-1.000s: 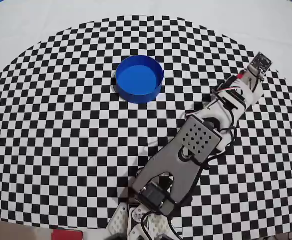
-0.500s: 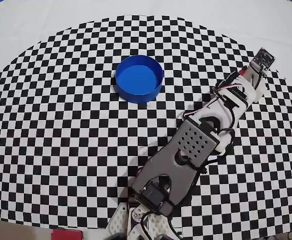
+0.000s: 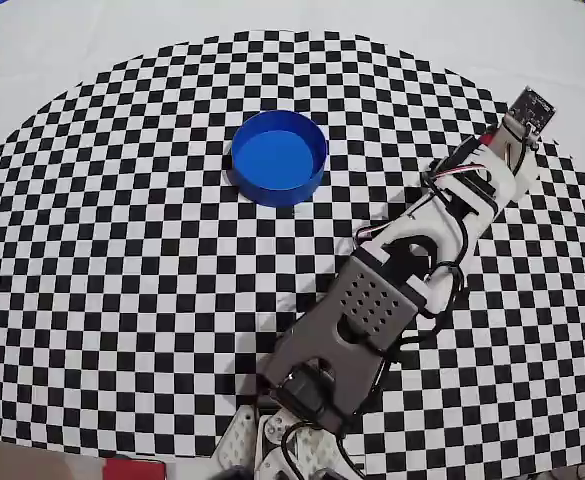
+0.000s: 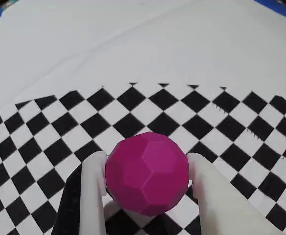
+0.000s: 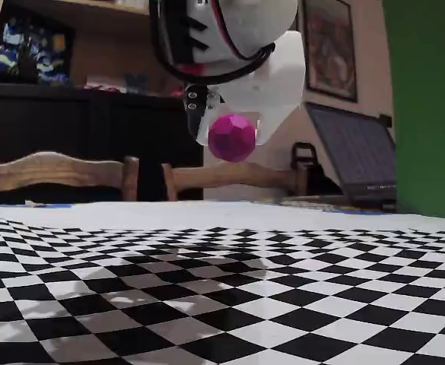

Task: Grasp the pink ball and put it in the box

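Note:
The pink ball (image 4: 146,172) is a faceted magenta sphere held between my two white fingers (image 4: 93,191). My gripper (image 4: 146,164) is shut on it. In the fixed view the ball (image 5: 232,137) hangs in the gripper (image 5: 232,131) well above the checkered cloth. In the overhead view my gripper (image 3: 507,160) is at the right side of the cloth, and the arm hides the ball there. The box (image 3: 277,195), a round shallow blue container, stands empty at the upper middle, far to the left of the gripper.
The black-and-white checkered cloth (image 3: 122,250) lies on a white sheet (image 3: 72,40). The arm's base (image 3: 282,440) is at the bottom edge. A laptop (image 5: 359,160) and wooden chair backs (image 5: 55,171) stand beyond the table in the fixed view.

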Robot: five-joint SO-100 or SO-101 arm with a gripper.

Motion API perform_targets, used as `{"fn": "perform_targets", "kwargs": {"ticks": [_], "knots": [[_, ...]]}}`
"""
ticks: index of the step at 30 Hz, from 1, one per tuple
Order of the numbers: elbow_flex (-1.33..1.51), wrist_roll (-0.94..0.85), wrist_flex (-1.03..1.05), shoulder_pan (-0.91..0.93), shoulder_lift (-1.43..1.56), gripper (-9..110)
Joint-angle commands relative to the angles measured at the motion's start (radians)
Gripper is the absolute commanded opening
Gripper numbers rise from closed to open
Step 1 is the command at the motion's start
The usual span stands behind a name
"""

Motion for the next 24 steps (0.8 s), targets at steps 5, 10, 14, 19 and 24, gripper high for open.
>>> {"fn": "perform_targets", "kwargs": {"ticks": [5,10,14,19,24], "knots": [[0.066,-0.006,-0.006,0.021,0.173,0],[0.118,-0.006,-0.006,0.025,0.239,0],[0.17,-0.006,-0.006,0.029,0.296,0],[0.238,-0.006,-0.011,0.034,0.371,0],[0.285,-0.006,-0.006,0.044,0.43,0]]}}
